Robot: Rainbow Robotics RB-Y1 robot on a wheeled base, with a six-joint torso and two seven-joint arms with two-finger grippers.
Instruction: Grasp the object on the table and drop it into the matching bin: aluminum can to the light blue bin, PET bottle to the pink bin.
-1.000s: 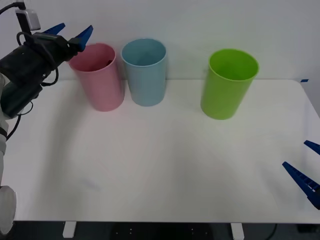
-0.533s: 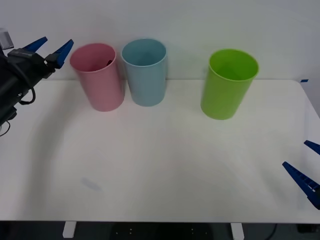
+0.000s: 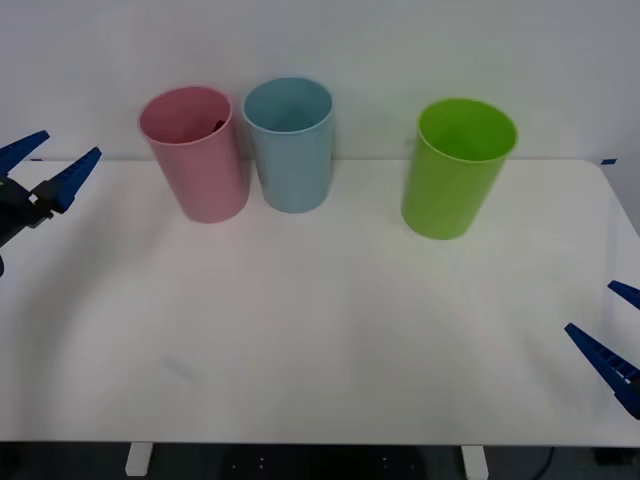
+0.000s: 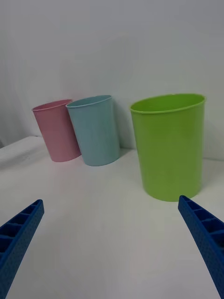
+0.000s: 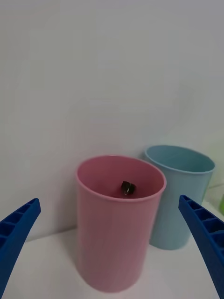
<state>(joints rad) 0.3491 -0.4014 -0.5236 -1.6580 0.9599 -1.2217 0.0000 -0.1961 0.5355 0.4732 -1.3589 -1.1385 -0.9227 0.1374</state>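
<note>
Both grippers stand wide apart and hold nothing. Ahead of the left gripper (image 3: 48, 172) stands the tall pink plastic round bin (image 5: 120, 224), with the small clear plastic bottle's black cap (image 5: 128, 188) showing inside it, so the drop looks done. The right gripper (image 3: 612, 335) waits over the white table (image 3: 330, 330).

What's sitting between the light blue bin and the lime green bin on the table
Nothing: in the front view, only bare white table lies between the light blue bin and the lime green bin.
</note>
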